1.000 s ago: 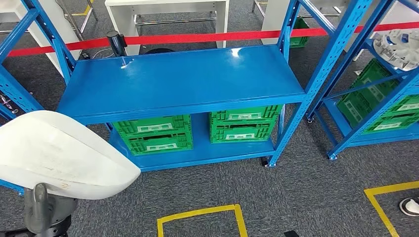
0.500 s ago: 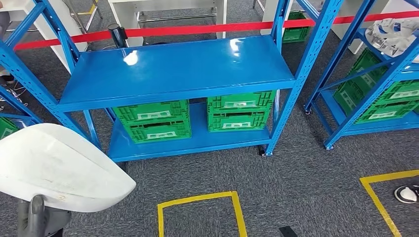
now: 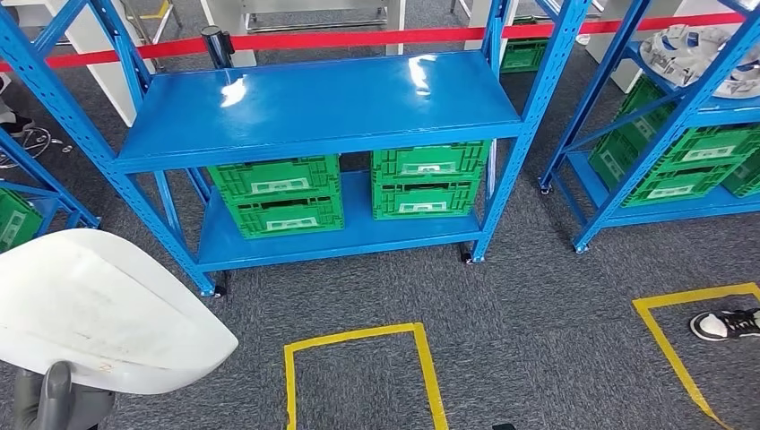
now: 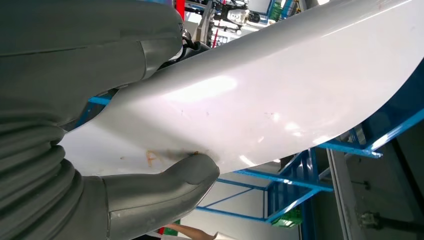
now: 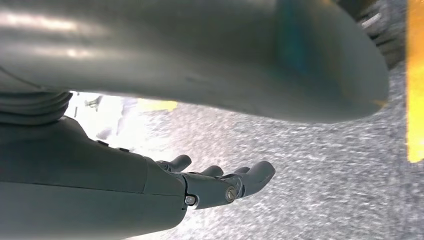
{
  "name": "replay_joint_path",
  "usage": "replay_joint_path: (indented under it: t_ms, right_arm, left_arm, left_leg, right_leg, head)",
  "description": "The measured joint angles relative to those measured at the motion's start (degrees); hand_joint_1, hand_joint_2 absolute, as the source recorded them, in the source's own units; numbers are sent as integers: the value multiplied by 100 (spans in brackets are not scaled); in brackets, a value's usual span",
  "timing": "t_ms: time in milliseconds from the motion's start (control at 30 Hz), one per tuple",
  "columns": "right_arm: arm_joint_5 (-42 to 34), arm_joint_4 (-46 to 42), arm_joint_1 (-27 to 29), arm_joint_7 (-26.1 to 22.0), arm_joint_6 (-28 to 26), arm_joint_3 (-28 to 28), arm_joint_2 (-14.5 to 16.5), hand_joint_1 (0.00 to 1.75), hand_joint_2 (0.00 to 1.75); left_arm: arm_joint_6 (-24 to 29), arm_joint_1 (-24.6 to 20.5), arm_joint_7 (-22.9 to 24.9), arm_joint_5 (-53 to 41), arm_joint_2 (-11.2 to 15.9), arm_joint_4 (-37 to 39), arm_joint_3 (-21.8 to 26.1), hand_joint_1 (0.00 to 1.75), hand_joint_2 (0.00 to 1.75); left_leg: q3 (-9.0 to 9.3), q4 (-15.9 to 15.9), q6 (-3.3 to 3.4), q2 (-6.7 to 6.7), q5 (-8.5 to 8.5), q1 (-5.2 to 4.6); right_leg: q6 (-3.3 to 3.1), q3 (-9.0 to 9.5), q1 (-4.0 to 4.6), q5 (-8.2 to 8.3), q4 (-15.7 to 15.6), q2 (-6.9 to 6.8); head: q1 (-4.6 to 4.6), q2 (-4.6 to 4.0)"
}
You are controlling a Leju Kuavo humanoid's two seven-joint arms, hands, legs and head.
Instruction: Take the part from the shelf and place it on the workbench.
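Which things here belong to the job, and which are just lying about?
Job:
- white part, gripped by the left hand
- blue shelf

Lying about:
- green crates
- red tape
- yellow floor markings
- a person's shoe

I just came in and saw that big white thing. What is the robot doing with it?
The robot's left hand grips a big white curved part, with its thick thumb pressed on the shiny surface. Its right hand hangs over the grey carpet with nothing in it and its fingers apart. In front stands a blue shelf with a bare top board and green crates underneath. The part is not set down anywhere yet.
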Motion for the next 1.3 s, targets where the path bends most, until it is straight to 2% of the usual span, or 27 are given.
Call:
replay_joint_path:
  t_ms: [67,133,167,200,267,300,333,367,433,500,567,633,667,700,767,800,833,867,900,933,967,1033,1067,1133,1167,1233,1300]
  right_arm:
    - [-105,0,-10,-90,12,-56,1,0,0]
    - [-176,1,-10,-131,0,-115,3,0,0]
    - [-194,2,-13,-142,-6,-144,2,0,0]
    - [-215,2,-14,-158,-12,-173,1,0,0]
    - [-218,2,-11,-218,3,-222,-6,0,0]
    - [-181,2,-5,-252,33,-236,-13,0,0]
    - [-104,2,0,-290,83,-238,-28,0,0]
    - [-15,2,3,-336,143,-229,-47,0,0]
    - [95,1,4,-479,258,-207,-103,0,0]
    - [139,0,1,-655,357,-190,-158,0,0]
    - [213,-1,1,-797,440,-147,-221,0,0]
    - [280,-2,12,-836,487,-82,-302,0,0]
    - [298,-2,22,-807,497,-60,-344,0,0]
    - [306,-1,35,-751,495,-48,-377,0,0]
    - [310,0,60,-629,483,-44,-434,0,0]
    - [297,0,71,-575,469,-44,-461,0,0]
    - [277,0,81,-534,452,-44,-491,0,0]
    - [253,0,88,-500,434,-44,-515,0,0]
    - [231,0,95,-474,416,-44,-538,0,0]
    - [215,0,100,-457,403,-44,-557,0,0]
    - [197,0,100,-441,394,-44,-569,0,0]
    - [152,0,98,-414,388,-44,-586,0,0]
    - [129,0,97,-400,388,-44,-589,0,0]
    - [98,1,103,-380,390,-47,-587,0,0]
    - [85,1,98,-373,390,-49,-586,0,0]
    - [48,2,86,-367,379,-55,-579,0,0]
    - [-8,1,76,-396,348,-68,-552,0,0]
  left_arm:
    - [-83,-41,-30,70,45,79,2,175,175]
    - [-126,-113,-45,146,72,218,-1,175,175]
    - [-134,-147,-51,172,83,291,-2,175,175]
    - [-143,-173,-62,186,94,353,-3,175,175]
    - [-167,-199,-140,118,98,432,-5,175,175]
    - [-185,-201,-207,11,88,452,-7,175,175]
    - [-198,-193,-290,-141,65,461,-7,175,175]
    - [-202,-176,-376,-298,32,457,-7,175,175]
    - [-185,-126,-536,-488,-53,424,-5,175,175]
    - [-206,-95,-664,-435,-129,394,7,175,175]
    - [-280,-85,-739,-263,-205,409,39,175,175]
    - [-332,-62,-766,-193,-300,438,75,175,175]
    - [-346,-44,-769,-218,-358,447,87,175,175]
    - [-360,-20,-768,-260,-417,449,100,175,175]
    - [-391,47,-766,-316,-529,444,126,175,175]
    - [-407,84,-751,-308,-569,444,139,175,175]
    - [-422,122,-725,-276,-601,449,154,175,175]
    - [-436,157,-694,-235,-625,458,167,175,175]
    - [-449,186,-661,-201,-643,469,179,175,175]
    - [-463,206,-636,-179,-659,478,190,175,175]
    - [-475,216,-614,-170,-674,484,196,175,175]
    - [-492,201,-564,-164,-694,498,204,175,175]
    - [-491,183,-542,-158,-700,510,207,175,175]
    - [-475,149,-512,-133,-706,538,211,175,175]
    - [-460,135,-506,-122,-707,550,218,175,175]
    - [-428,100,-496,-108,-702,562,232,175,175]
    - [-386,40,-464,-57,-682,572,236,175,175]
  left_leg:
    - [-49,20,-70,-10,88,-3]
    - [-88,10,-144,-23,121,12]
    - [-138,79,-179,-34,2,21]
    - [-207,254,-212,-44,-229,30]
    - [-349,883,-259,-52,-833,48]
    - [-385,1226,-274,-52,-1016,54]
    - [-370,1468,-281,-52,-1051,56]
    - [-283,1553,-279,-53,-961,56]
    - [177,1131,-246,-54,-662,55]
    - [815,276,-185,-60,-681,36]
    - [1100,-222,-113,-66,-816,0]
    - [1030,-270,-14,-57,-747,-12]
    - [974,-272,45,-49,-683,-6]
    - [903,-279,95,-40,-608,1]
    - [729,-276,151,-34,-459,3]
    - [638,-266,156,-32,-385,-2]
    - [539,-246,155,-30,-310,-7]
    - [430,-215,148,-27,-241,-9]
    - [320,-174,137,-24,-180,-9]
    - [205,-124,120,-23,-128,-7]
    - [103,-68,97,-22,-85,-10]
    - [-18,16,37,-17,-8,-18]
    - [-42,26,1,-14,39,-20]
    - [-65,-2,-73,-15,138,-13]
    - [-105,22,-109,-25,89,-9]
    - [-235,360,-178,-50,-337,10]
    - [-372,1059,-237,-61,-902,30]
  right_leg:
    - [-69,152,26,-121,-332,2]
    - [-159,66,21,-22,-343,-19]
    - [-210,7,16,50,-354,-32]
    - [-251,-70,6,133,-366,-43]
    - [-288,-248,6,284,-365,-48]
    - [-287,-336,9,359,-360,-48]
    - [-280,-429,12,435,-353,-50]
    - [-268,-524,13,510,-344,-52]
    - [-235,-700,13,648,-324,-55]
    - [-181,-810,24,766,-307,-51]
    - [-104,-837,23,880,-322,-55]
    - [-17,-854,2,946,-340,-53]
    - [22,-889,-8,839,-277,-44]
    - [55,-947,-13,617,-117,-34]
    - [104,-1102,-19,-28,513,-17]
    - [119,-1162,-18,-254,890,-14]
    - [128,-1176,-18,-328,1193,-11]
    - [130,-1115,-17,-255,1346,-9]
    - [126,-961,-17,-90,1298,-9]
    - [116,-710,-17,72,1048,-8]
    - [96,-384,-14,105,629,-6]
    - [27,116,9,-42,-143,6]
    - [-18,214,23,-129,-347,12]
    - [-113,155,26,-68,-407,5]
    - [-167,99,15,-1,-417,-7]
    - [-249,-47,-7,157,-445,-35]
    - [-271,-229,-4,303,-434,-45]
  head:
    - [6,0]
    - [8,0]
    - [3,0]
    - [-2,0]
    - [-11,0]
    - [-12,0]
    - [-11,0]
    - [-11,0]
    - [-12,0]
    - [-8,0]
    - [-14,0]
    - [-31,0]
    - [-32,0]
    - [-26,0]
    - [-12,0]
    - [-9,0]
    - [-9,0]
    - [-8,0]
    - [-8,0]
    - [-7,0]
    - [-6,0]
    - [-6,0]
    - [-5,0]
    - [0,0]
    - [-3,0]
    - [-13,0]
    - [-20,0]
